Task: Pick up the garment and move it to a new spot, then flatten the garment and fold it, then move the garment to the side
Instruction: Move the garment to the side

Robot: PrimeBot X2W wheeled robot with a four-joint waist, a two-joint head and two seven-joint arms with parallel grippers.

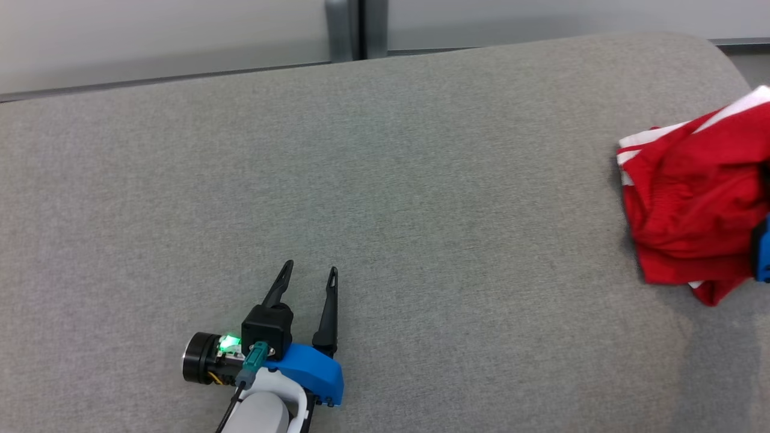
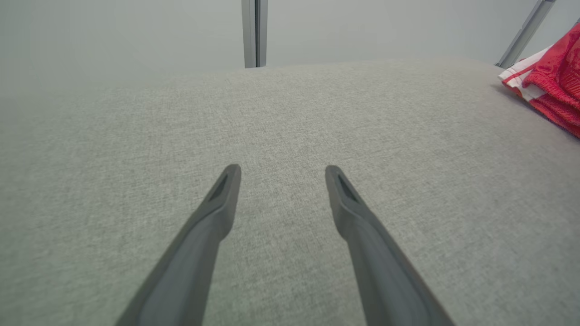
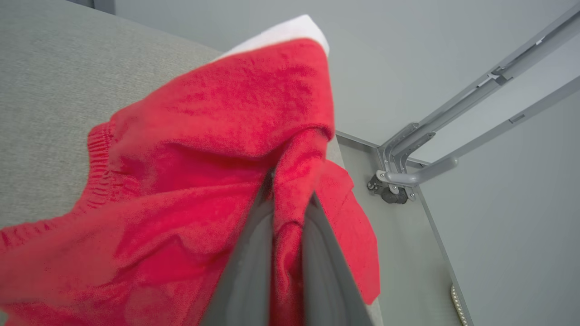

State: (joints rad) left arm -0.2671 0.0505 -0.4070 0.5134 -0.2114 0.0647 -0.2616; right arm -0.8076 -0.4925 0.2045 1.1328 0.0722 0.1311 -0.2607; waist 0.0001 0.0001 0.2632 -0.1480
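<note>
**Garment [image 1: 692,204] pinched at the right edge of the surface, left pincer idle**

Head view: the red garment with white trim lies bunched against the right edge of the grey surface [image 1: 385,180], closer to the far corner than the near one. The left pincer [image 1: 310,266] hovers over the near-left part with its fingers spread wide and nothing between them. The garment is well apart from it, off to its right.

Left wrist view: the left pincer [image 2: 282,168] stands parted over bare grey surface, with the garment [image 2: 553,81] far out to the right.

Right wrist view: the right pincer [image 3: 291,190] is clamped on a fold of red cloth that rises between its two fingers. The rest drapes leftward onto the surface, and one flap hangs past the edge, where a metal frame [image 3: 408,172] shows beyond.

The right arm is the nearer one, so the carry looks to be its job, and the free room lies leftward toward the middle. The cloth is too crumpled to tell its long axis.
</note>
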